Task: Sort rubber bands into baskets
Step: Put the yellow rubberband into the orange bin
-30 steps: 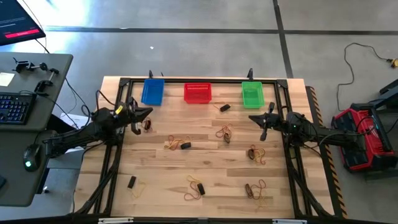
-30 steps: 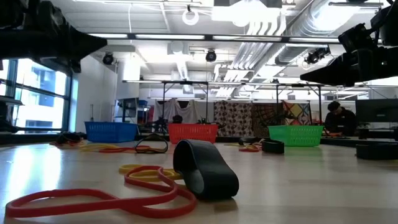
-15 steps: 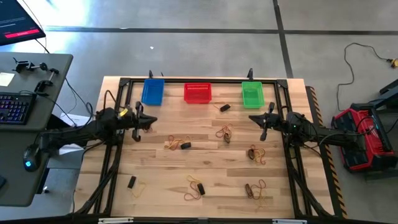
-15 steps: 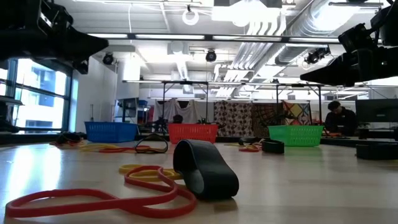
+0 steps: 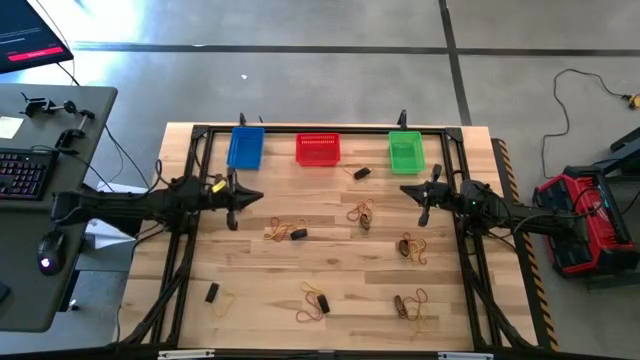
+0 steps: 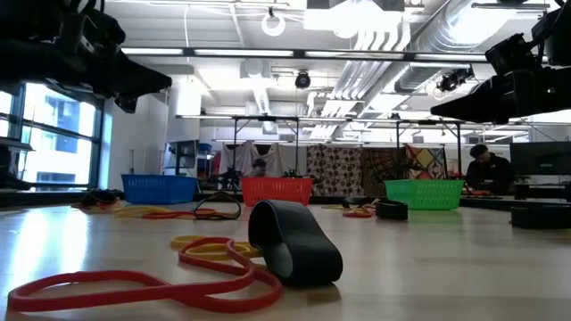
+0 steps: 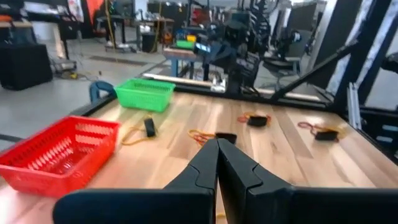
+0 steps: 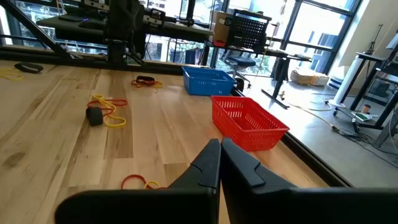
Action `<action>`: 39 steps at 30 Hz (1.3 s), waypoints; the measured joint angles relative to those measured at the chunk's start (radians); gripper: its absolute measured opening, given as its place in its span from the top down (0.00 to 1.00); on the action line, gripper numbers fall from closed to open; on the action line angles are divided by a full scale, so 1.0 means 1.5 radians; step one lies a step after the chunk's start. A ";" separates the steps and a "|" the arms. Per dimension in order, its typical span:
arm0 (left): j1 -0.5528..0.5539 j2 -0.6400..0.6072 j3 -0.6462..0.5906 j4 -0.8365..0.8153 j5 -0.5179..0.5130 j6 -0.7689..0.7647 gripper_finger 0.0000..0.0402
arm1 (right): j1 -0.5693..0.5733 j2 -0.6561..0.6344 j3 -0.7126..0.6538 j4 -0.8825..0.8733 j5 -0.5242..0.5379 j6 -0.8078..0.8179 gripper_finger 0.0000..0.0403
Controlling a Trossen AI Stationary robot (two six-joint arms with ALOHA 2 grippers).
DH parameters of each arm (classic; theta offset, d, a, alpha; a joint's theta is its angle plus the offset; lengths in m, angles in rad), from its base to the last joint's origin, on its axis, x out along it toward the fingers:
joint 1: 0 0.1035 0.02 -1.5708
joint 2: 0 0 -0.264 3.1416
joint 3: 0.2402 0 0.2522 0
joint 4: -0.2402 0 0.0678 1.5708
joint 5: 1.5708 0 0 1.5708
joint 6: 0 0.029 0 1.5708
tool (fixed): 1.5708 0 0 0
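High view shows sorting not yet begun — thin coloured rubber bands lie scattered on the wooden surface, the mesh baskets apparently empty, both hands, left and right, closed on nothing — so one must open and descend.

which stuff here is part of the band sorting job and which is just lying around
Part of the job:
- rubber bands scattered over the table
- blue basket
- red basket
- green basket
- left gripper, shut, empty
- right gripper, shut, empty

Just lying about:
- keyboard on the side desk
- red case on the floor
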 joint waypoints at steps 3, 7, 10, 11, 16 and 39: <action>-0.020 0.031 0.000 0.016 -0.001 -0.009 1.00 | 0.000 0.000 0.000 0.000 0.000 0.000 1.00; -0.048 0.064 0.001 0.016 -0.036 -0.005 1.00 | 0.000 0.000 0.000 0.000 0.000 0.000 1.00; -0.064 0.087 0.001 0.021 -0.058 0.002 1.00 | 0.000 0.000 0.000 0.000 0.000 0.000 1.00; -0.068 0.096 0.004 0.022 -0.060 0.002 1.00 | 0.000 0.000 0.000 0.000 0.000 0.000 1.00; -0.094 0.155 0.043 0.025 -0.061 0.007 1.00 | 0.000 0.000 0.000 0.000 0.000 0.000 1.00; -0.112 0.519 0.197 0.023 -0.051 0.001 1.00 | 0.000 0.000 0.000 0.000 0.000 0.000 1.00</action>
